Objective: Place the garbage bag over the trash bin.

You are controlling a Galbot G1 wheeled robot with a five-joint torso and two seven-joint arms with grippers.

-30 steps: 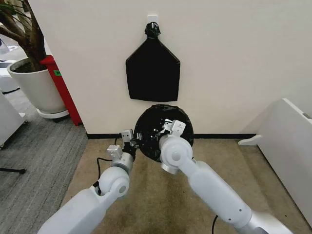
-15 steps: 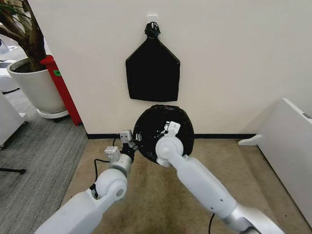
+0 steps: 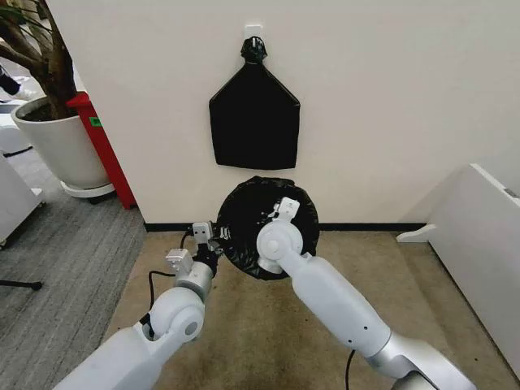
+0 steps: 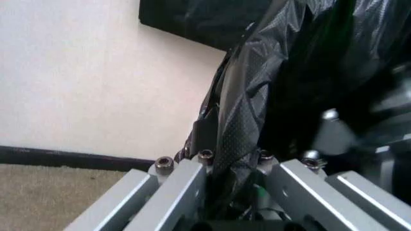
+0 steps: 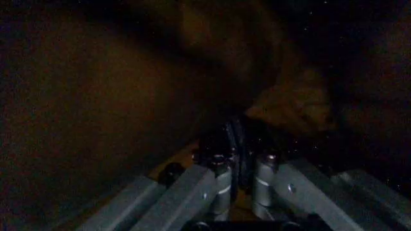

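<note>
The garbage bag, glossy crinkly black plastic, is spread into a round shape low against the wall, between my two arms. At its left edge, my left gripper is shut on a fold of the plastic; the left wrist view shows that fold pinched between the fingers. My right gripper reaches into the bag from the front. In the dark right wrist view it is shut with nothing between its fingers. The trash bin is hidden.
A flat black knotted bundle hangs from a wall hook just above the bag. A large white plant pot and a tall red container stand at the left. A white panel leans at the right. Brown carpet lies below.
Both grippers and the bag have shifted slightly to the left. The right arm has swung inward, and the bag looks fuller and rounder around the right gripper.
</note>
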